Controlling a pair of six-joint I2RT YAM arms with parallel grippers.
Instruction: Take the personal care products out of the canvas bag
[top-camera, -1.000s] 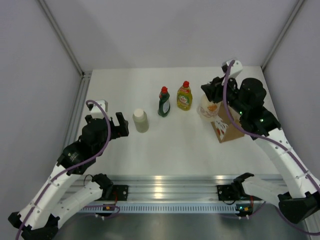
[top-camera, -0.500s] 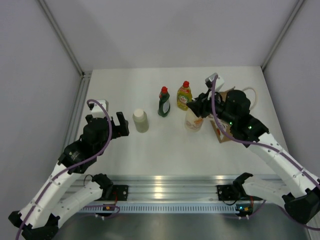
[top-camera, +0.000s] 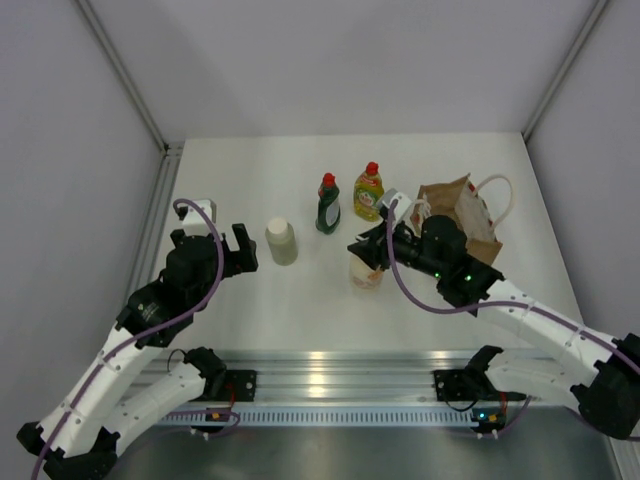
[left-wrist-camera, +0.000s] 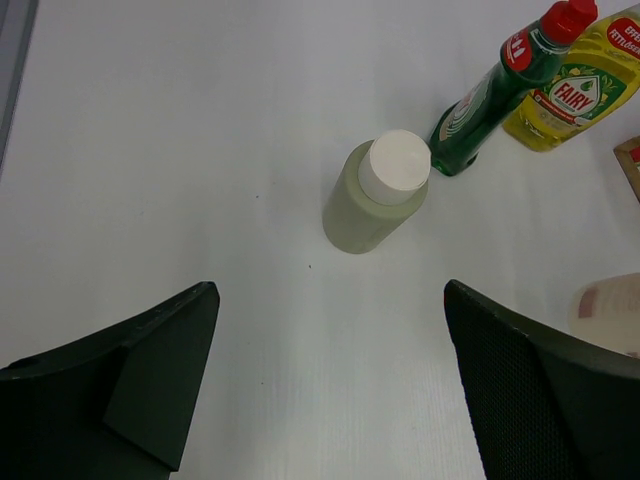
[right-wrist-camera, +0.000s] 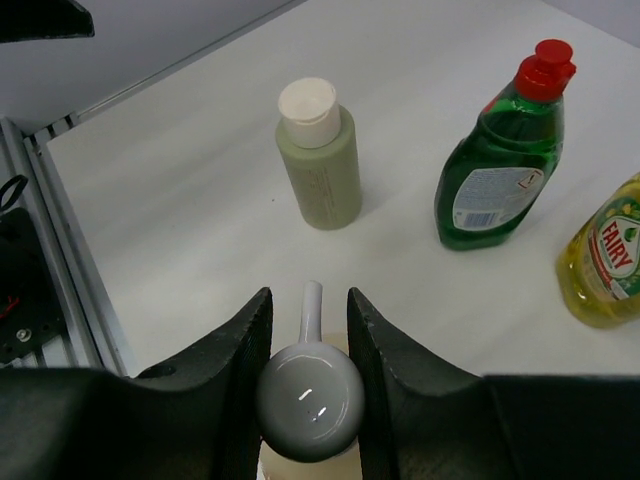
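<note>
**top external.** white table (top-camera: 300, 165) with both arms reaching in from the near edge. the left gripper (top-camera: 240, 250) hangs just left of the cream cylinder (top-camera: 282, 242), not touching it, with its fingers spread. the cream cylinder, the dark green bottle (top-camera: 328, 205) and the yellow-green bottle (top-camera: 368, 193) stand upright in a loose row across the middle, each apart from the next. the right gripper (top-camera: 366, 254) sits over the top of the peach bottle (top-camera: 367, 276), which is upright, outside the bag, and nearer the camera than the yellow-green bottle. whether its base touches the table cannot be told. the canvas bag (top-camera: 460, 212) lies beyond the right arm's wrist, to the right of all four bottles, with a white rope handle looping out on its right side.

**left wrist.** the two dark fingers (left-wrist-camera: 150, 370) are wide apart with only bare table between them. the cream cylinder stands ahead, with the two red-capped bottles behind it to the right, close together. the peach bottle is a blur at the right edge.

**right wrist.** the fingers (right-wrist-camera: 240, 350) press on either side of the rounded pump head (right-wrist-camera: 310, 402), its spout pointing forward between them. the cream cylinder, dark green and yellow-green bottles stand beyond, well apart from the gripper.
</note>
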